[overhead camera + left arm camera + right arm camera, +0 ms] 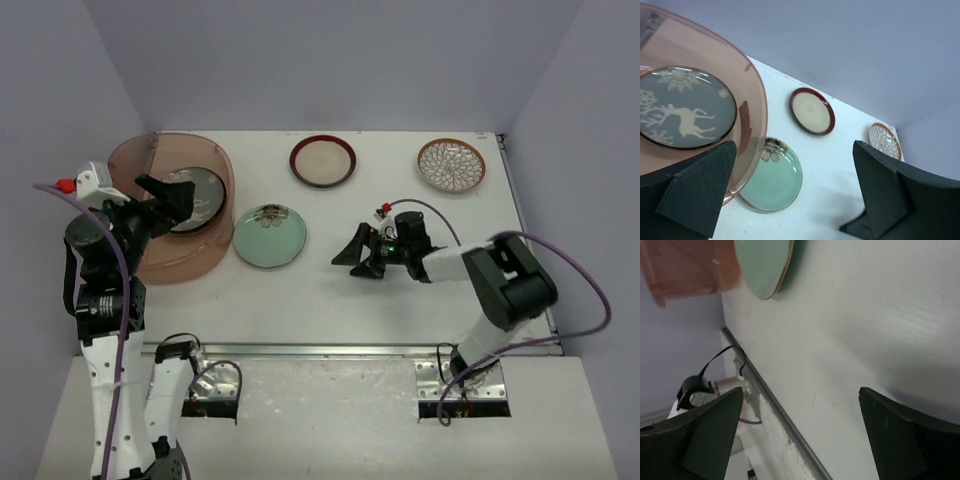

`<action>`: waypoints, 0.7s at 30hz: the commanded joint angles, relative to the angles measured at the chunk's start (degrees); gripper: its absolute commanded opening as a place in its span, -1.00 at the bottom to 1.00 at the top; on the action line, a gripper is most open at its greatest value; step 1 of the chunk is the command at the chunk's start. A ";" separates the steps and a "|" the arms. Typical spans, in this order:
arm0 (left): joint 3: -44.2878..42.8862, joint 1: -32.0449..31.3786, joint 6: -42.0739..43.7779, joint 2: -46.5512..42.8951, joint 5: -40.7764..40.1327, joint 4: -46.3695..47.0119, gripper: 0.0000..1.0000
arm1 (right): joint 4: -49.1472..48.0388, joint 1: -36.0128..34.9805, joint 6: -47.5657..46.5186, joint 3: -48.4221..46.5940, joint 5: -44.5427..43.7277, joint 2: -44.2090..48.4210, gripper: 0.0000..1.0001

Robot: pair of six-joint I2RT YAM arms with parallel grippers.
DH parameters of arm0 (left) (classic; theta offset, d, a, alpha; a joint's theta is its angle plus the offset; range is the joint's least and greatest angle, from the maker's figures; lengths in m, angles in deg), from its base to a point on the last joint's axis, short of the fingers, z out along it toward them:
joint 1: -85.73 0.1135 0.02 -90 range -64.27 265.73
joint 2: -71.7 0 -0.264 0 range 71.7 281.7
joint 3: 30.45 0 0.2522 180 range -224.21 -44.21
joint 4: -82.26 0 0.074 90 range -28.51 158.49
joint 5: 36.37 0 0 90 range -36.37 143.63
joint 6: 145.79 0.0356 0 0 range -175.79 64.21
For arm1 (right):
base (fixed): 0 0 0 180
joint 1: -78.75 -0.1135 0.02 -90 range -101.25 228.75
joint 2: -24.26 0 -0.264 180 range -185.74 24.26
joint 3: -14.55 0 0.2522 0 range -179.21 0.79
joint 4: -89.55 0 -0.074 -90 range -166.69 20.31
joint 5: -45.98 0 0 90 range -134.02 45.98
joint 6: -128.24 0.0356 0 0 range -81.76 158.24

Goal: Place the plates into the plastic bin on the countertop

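Lying beside plastic bin (pixel 165 262) — mint plate (pixel 269 236)

one plate (pixel 208 195) lies in the bin (pixel 175 262); three plates (pixel 269 236) lie right of it

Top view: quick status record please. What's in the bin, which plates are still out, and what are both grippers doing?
in bin: grey deer plate, lying flat; anything beneath it cannot be told
bin: left side of the countertop
plates out: mint green plate right beside the bin; brown-rimmed cream plate far centre; petal-pattern plate far right
left gripper: open, empty, above the bin
right gripper: open, empty, over bare countertop near the middle
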 commanded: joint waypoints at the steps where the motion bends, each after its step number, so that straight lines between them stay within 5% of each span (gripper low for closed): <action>1: 7.61 -2.97 4.79 1.06 5.39 -0.61 1.00 | -7.29 -4.40 3.45 -11.86 -6.24 -13.03 0.88; 8: 4.43 -11.50 7.63 -1.37 -5.89 -6.11 1.00 | 7.35 -7.72 2.70 -34.06 -9.82 -32.90 0.59; 15: 3.53 -12.08 7.44 -0.27 -3.84 -7.09 1.00 | 15.39 -8.22 4.33 -43.78 -12.08 -41.06 0.02; 21: 3.57 -12.08 7.44 -0.28 -2.50 -6.85 1.00 | 14.39 -8.46 6.14 -45.41 -9.81 -44.07 -0.98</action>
